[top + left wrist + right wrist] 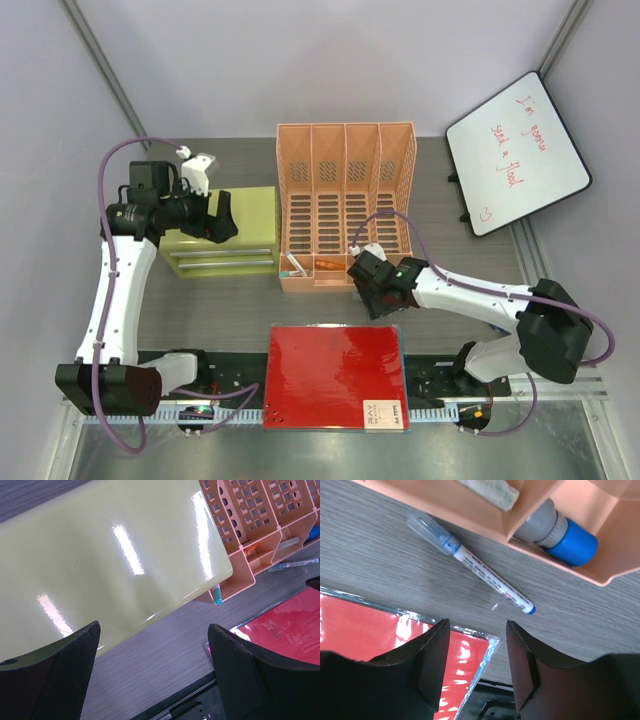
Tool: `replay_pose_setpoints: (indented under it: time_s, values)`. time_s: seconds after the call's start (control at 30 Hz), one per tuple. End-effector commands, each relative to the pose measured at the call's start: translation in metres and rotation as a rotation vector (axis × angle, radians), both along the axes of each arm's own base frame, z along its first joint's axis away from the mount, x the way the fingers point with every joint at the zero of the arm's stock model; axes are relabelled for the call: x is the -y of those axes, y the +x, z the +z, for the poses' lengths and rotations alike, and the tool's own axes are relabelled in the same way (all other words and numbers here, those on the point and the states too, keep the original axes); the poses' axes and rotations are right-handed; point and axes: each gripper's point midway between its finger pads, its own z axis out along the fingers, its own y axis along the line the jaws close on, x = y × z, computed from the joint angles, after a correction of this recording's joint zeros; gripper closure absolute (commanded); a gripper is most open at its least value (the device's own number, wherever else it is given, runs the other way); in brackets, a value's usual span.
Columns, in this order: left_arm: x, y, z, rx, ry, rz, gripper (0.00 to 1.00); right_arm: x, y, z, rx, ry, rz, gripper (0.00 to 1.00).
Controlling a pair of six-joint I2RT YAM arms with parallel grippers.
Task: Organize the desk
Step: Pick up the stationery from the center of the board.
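The dark grey surface (240, 300) lay beneath everything. On it were a red folder (335, 375) at the near edge, an orange mesh file rack (345, 200) and a lime-green drawer cabinet (225, 235). The left hand (154, 630) gaped wide and empty above the cabinet. The right hand (477, 625), half parted, held nothing above a blue-tipped pen (480, 572).

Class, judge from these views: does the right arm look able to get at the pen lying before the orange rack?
Probably yes. The right end effector hovers open near the pen, which lies uncovered on the desk; the orange rack behind leaves its near side free.
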Motion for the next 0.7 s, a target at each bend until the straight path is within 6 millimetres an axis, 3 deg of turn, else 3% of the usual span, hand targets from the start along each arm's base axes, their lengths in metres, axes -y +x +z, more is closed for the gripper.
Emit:
replay_pose_setpoints:
  time_s: [0.0, 0.43, 0.67]
  values:
    - [-0.001, 0.004, 0.008, 0.045, 0.001, -0.008, 0.11, -0.019, 0.014, -0.001, 0.016, 0.07, 0.042, 0.45]
    - [-0.002, 0.006, 0.008, 0.046, 0.007, -0.008, 0.11, -0.028, 0.029, -0.019, -0.014, 0.109, 0.025, 0.44]
    - [-0.009, 0.009, 0.006, 0.041, 0.004, 0.017, 0.11, -0.026, 0.023, -0.032, -0.044, 0.126, 0.023, 0.45]
